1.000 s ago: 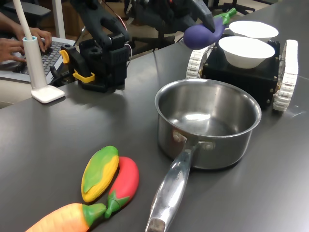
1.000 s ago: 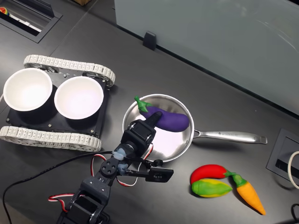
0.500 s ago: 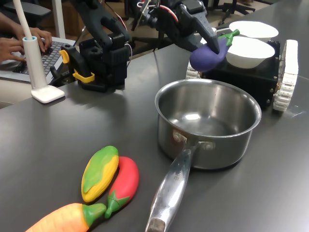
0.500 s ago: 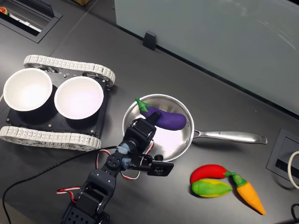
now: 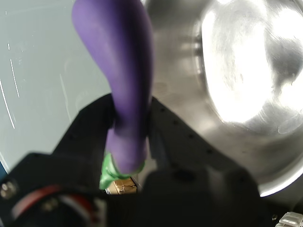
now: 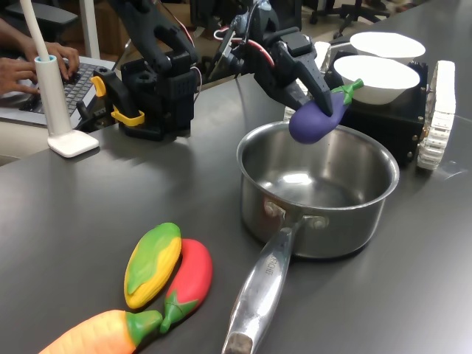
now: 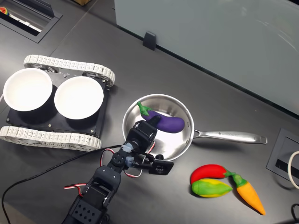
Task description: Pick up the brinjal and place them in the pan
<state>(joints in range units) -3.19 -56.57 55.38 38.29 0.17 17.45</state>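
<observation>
The purple brinjal (image 6: 317, 118) with its green stem cap hangs just above the rim of the steel pan (image 6: 369, 214), over its far side. My gripper (image 6: 321, 98) is shut on the brinjal near the stem end. In the second exterior view the brinjal (image 7: 164, 122) lies over the pan's (image 7: 180, 144) inside, with my gripper (image 7: 150, 118) at its stem end. The wrist view shows the brinjal (image 5: 124, 75) between my black fingers (image 5: 83, 127), with the pan's shiny floor (image 5: 241, 71) beyond. The pan's long handle (image 7: 229, 136) points to the second exterior view's right.
A toy corn (image 6: 153, 263), red chilli (image 6: 190, 279) and carrot (image 6: 96, 335) lie near the handle's end. Two white bowls (image 7: 78, 97) (image 7: 27, 89) sit on a tracked black vehicle (image 7: 51, 135) beside the pan. A person's hands (image 6: 29, 63) rest on a keyboard at the first exterior view's left.
My gripper has come down with the brinjal, from higher above the pan to just over the pan's rim, with only a small shift sideways.
</observation>
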